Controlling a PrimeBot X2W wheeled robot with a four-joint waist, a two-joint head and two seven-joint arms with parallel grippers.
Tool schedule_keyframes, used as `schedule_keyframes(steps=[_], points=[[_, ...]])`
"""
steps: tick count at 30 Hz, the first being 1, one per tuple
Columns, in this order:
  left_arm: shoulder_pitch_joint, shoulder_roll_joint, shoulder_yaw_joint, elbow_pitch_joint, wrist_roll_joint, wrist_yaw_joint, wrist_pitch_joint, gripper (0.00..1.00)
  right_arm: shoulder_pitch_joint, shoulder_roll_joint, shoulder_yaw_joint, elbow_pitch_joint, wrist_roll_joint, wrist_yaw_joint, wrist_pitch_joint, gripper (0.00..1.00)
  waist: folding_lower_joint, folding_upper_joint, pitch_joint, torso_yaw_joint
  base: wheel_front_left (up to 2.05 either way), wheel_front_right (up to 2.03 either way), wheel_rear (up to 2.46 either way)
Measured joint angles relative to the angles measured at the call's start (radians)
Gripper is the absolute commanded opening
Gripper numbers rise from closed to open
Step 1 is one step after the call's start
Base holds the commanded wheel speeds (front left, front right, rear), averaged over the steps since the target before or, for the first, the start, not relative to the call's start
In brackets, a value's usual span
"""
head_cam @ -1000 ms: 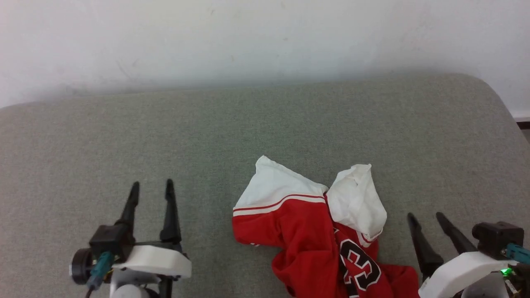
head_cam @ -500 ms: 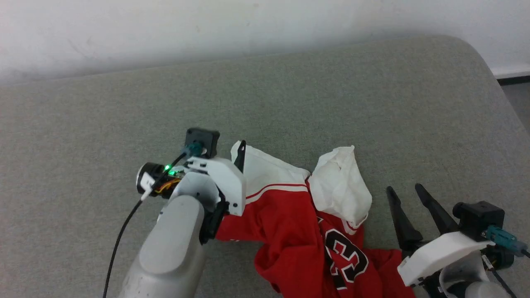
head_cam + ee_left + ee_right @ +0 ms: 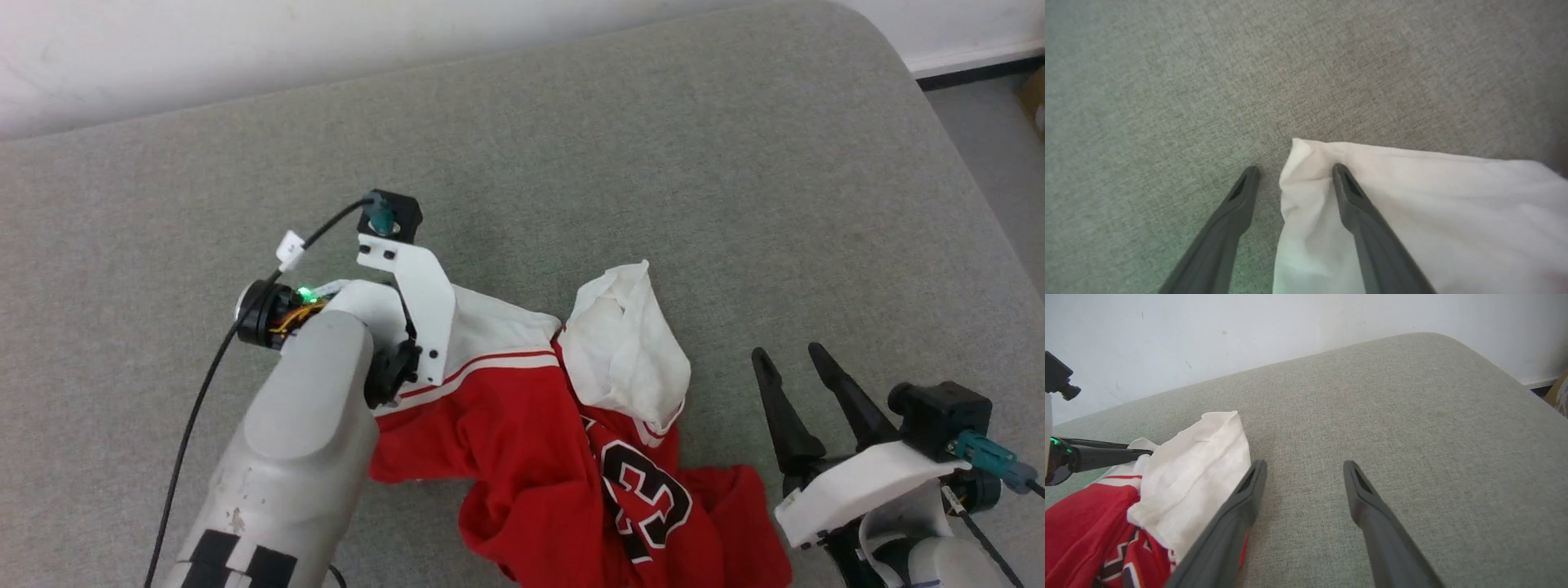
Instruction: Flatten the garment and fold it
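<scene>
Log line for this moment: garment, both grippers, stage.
garment: crumpled on grey cushion | left gripper: open, astride its white sleeve corner | right gripper: open, beside garment, holding nothing | stage: pre-grasp, unflattened

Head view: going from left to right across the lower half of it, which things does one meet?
Pale left forearm → garment → right pincer, open, above the grey cushion.

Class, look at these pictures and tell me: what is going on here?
A two-armed robot is working on a crumpled red jersey lying on a grey cushioned surface. Its left gripper is open at the corner of a white sleeve, fingers either side of the edge, not closed. The right gripper sits open beside the jersey, holding nothing.
</scene>
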Motion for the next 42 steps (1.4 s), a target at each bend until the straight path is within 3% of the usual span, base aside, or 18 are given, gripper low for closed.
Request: schedule_keyframes(steps=[1, 3, 5, 10, 15, 23, 32, 39, 42], points=[[-0.003, 0.003, 0.001, -0.007, -0.012, -0.014, 0.021, 0.0, 0.0, 0.0, -0.002, 0.002, 0.0, 0.0, -0.002, 1.0, 0.0, 0.0, 0.004, -0.003, 0.0, 0.0, 0.0], [0.002, 0.007, 0.001, -0.034, -0.026, -0.033, 0.028, 0.0, 0.0, 0.0, -0.005, 0.005, 0.0, 0.0, -0.005, 1.0, 0.0001, 0.0, 0.006, -0.001, 0.0, 0.0, 0.0], [0.04, 0.005, 0.005, -0.074, -0.03, -0.032, -0.042, 0.0, 0.0, 0.0, -0.006, 0.006, 0.0, 0.0, -0.006, 1.0, 0.0002, 0.0, 0.003, 0.004, 0.0, 0.0, 0.0], [0.195, 0.006, 0.081, -0.202, -0.061, 0.045, -0.314, 0.0, 0.0, 0.0, -0.016, 0.005, -0.002, 0.0, -0.009, 1.0, 0.0002, 0.0, -0.021, 0.028, 0.0, 0.0, 0.0], [0.363, 0.013, 0.198, -0.367, -0.128, 0.114, -0.48, 0.0, 0.004, 0.0, -0.04, 0.002, -0.01, 0.0, -0.01, 1.0, 0.0002, 0.0, -0.052, 0.066, 0.0, 0.0, 0.0], [0.613, 0.029, 0.315, -0.563, -0.194, 0.173, -0.564, 0.0, 0.004, -0.001, -0.085, -0.002, -0.059, 0.0, 0.014, 1.0, 0.0, 0.0, -0.094, 0.15, 0.0, 0.0, 0.0], [0.669, 0.025, 0.346, -0.63, -0.214, 0.202, -0.589, 0.0, -0.172, 0.0, -0.072, 0.094, -0.177, 0.0, 0.097, 1.0, 0.0, 0.0, -0.104, 0.242, 0.0, 0.0, 0.0], [0.658, 0.008, 0.321, -0.619, -0.223, 0.201, -0.602, 0.0, -0.345, 0.001, -0.04, 0.316, -0.215, 0.0, 0.279, 1.0, 0.0001, 0.0, -0.079, 0.293, 0.0, 0.0, 0.0], [0.642, 0.006, 0.311, -0.613, -0.228, 0.197, -0.602, 0.0, -0.4, 0.001, -0.042, 0.405, -0.256, 0.0, 0.456, 1.0, 0.0002, 0.0, -0.057, 0.313, 0.0, 0.0, 0.0]])
